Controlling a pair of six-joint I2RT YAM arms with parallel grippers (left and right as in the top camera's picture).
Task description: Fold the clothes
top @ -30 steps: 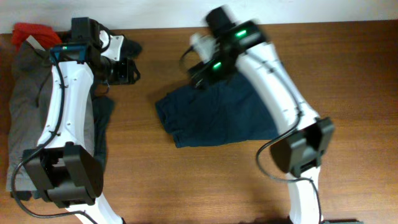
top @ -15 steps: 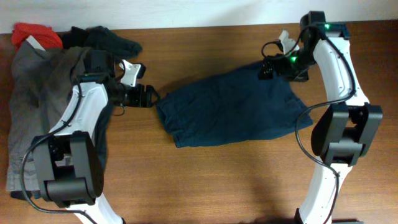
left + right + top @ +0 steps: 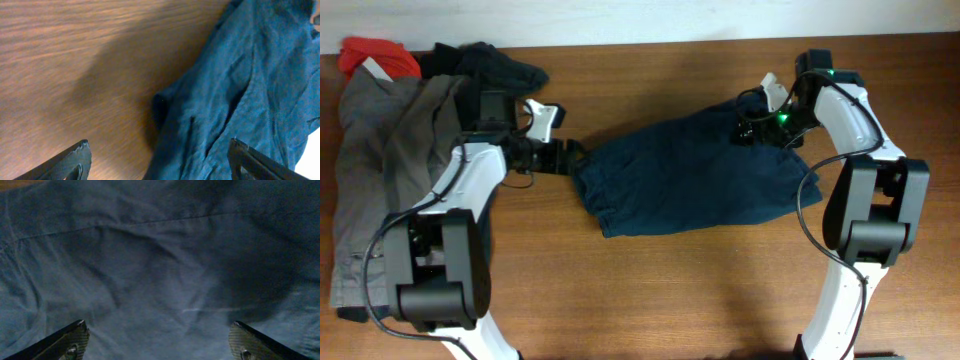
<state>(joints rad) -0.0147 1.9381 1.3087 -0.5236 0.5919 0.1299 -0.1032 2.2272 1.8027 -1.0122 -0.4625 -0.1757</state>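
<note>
Arms on both sides reach in toward the middle of the table [image 3: 720,300], one at each end of the navy shorts [image 3: 690,175], which lie spread and rumpled across the centre of the overhead view.

The left arm [image 3: 440,200] rises from the lower left, bends at the elbow and stretches out level to the right. The left gripper [image 3: 568,155] ends just beside the shorts' left edge, near the upper left corner of the cloth. From its wrist camera the two fingertips [image 3: 75,159] sit far apart in the bottom corners of the frame. Bare wood lies on the left and a folded corner of blue cloth on the right. The jaws stand wide, with nothing pinched between them.

The right arm [image 3: 860,110] climbs from the lower right, arches along the right side and doubles back to the left. The right gripper [image 3: 748,128] hangs over the shorts' upper right corner. Its own view is filled with creased dark blue fabric. Its fingers [image 3: 70,340] are spread wide over the cloth, and I cannot tell whether they touch it.

The other clothes are piled at the upper left: grey trousers [image 3: 365,170], a black garment [image 3: 495,65] and a red piece [image 3: 370,52].
</note>
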